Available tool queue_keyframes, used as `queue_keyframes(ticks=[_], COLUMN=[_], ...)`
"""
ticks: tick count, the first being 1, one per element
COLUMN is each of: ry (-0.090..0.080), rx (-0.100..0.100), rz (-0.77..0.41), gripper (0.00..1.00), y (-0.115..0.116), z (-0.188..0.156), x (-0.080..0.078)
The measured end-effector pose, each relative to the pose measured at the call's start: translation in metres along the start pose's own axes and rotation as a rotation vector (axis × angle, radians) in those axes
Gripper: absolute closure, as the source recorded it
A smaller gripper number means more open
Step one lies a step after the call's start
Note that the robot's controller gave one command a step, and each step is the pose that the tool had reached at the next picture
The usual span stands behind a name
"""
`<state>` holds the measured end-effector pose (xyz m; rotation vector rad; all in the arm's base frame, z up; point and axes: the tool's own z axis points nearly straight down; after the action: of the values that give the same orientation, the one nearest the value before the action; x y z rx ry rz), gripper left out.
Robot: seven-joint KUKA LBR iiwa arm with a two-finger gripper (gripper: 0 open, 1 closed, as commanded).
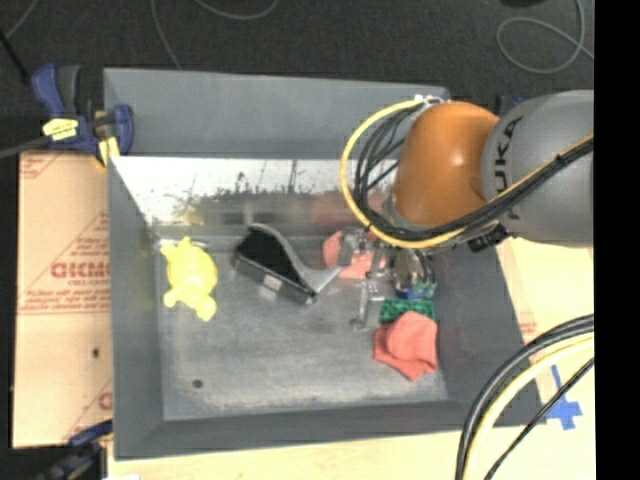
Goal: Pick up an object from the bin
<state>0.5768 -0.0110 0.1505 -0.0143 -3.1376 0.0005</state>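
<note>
My gripper hangs under the orange wrist cover in the right half of the bin, low over the floor. A salmon-red cloth-like lump lies just to its lower right. A green piece sits on top of that lump, with a small blue bit beside it. A pink object lies right by the gripper's upper left, partly hidden by it. To the left, a black scoop-shaped object with a grey handle reaches toward the gripper.
A yellow duck-like toy lies at the bin's left side. The arm and its cable loops cover the bin's upper right corner. Bare bin floor stretches along the front, between the toy and the red lump.
</note>
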Motion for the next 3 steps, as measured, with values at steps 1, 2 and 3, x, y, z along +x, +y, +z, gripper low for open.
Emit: queue_keyframes(ticks=[1,2,3], ry=[-0.007,-0.007,-0.006], rx=[0.000,0.000,0.000], rz=[0.000,0.069,0.104], gripper=[0.00,0.00,0.00], y=[0.000,0.007,0.011], z=[-0.005,0.004,0.009], x=[-0.001,-0.003,-0.004])
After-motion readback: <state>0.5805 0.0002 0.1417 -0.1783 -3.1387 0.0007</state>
